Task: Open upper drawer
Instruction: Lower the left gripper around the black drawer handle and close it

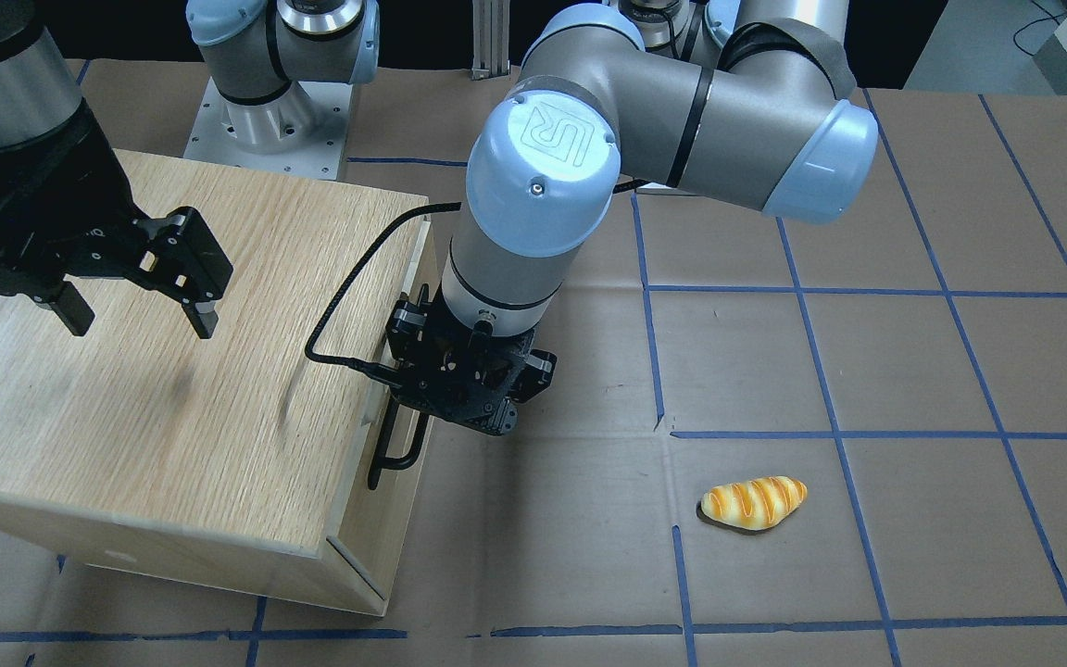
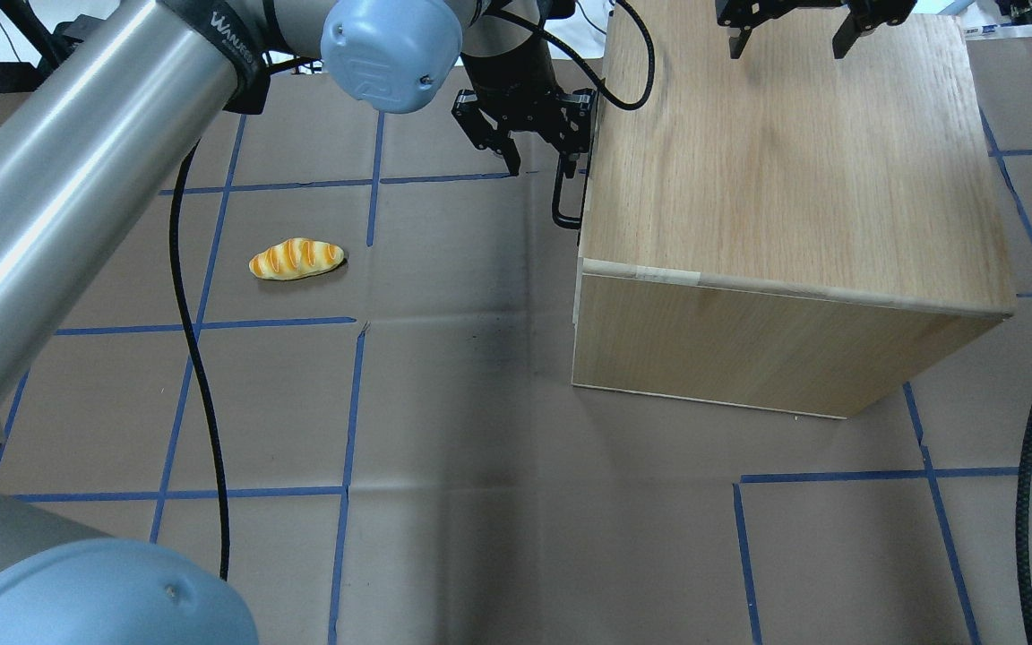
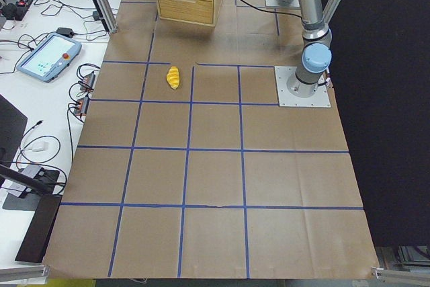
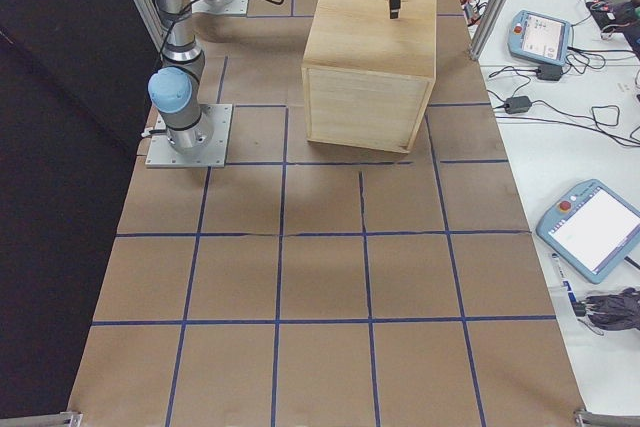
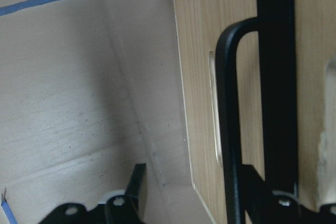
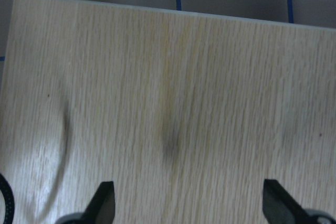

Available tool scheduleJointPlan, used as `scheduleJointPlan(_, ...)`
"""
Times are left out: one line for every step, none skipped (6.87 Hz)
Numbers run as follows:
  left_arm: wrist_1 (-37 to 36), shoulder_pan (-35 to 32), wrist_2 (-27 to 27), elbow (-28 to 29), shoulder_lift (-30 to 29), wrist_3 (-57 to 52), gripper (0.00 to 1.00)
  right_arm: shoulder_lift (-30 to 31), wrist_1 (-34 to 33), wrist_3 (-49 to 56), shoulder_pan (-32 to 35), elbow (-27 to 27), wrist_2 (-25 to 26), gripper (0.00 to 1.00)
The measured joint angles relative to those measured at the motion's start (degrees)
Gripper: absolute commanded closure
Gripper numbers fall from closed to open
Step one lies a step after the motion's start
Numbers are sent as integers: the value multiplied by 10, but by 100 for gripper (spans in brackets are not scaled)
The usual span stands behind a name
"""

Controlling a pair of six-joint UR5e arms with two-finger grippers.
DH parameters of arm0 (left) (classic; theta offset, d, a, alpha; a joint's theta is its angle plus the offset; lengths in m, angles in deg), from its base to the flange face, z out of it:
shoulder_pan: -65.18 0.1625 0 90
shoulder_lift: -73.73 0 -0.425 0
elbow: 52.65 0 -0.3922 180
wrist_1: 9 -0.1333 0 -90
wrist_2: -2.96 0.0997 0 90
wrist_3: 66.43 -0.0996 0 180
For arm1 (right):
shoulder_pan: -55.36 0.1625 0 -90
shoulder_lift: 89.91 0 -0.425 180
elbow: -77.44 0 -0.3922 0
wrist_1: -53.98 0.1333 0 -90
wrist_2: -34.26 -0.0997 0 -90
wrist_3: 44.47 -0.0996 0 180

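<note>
The wooden cabinet (image 2: 776, 179) stands on the table with its drawer side facing my left arm. The upper drawer's pale front (image 5: 199, 103) looks closed against the cabinet, and its black bar handle (image 1: 395, 454) (image 2: 565, 204) (image 5: 228, 119) runs along it. My left gripper (image 2: 541, 166) (image 1: 455, 417) is open and straddles the handle. One finger (image 5: 278, 77) lies on the drawer-front side of the bar, the other (image 5: 135, 182) on the outer side. My right gripper (image 1: 142, 320) (image 2: 789, 45) (image 6: 190, 208) is open and empty, hovering just above the cabinet's oak top.
A toy bread loaf (image 1: 754, 502) (image 2: 296, 259) lies on the brown paper table cover, out from the drawer front. The left arm's black cable (image 1: 348, 278) loops over the cabinet's top corner. Blue tape lines mark a grid on the table.
</note>
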Motion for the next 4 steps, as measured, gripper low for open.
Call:
scheduleJointPlan(0,0,0,-1,0,0,46,0,0,0,0,0,0,0)
scheduleJointPlan(0,0,0,-1,1,0,51,0,0,0,0,0,0,0)
scheduleJointPlan(0,0,1,-3,2,0,52,0,0,0,0,0,0,0)
scheduleJointPlan(2,0,1,-3,4,-2,54,0,1,0,0,1,0,0)
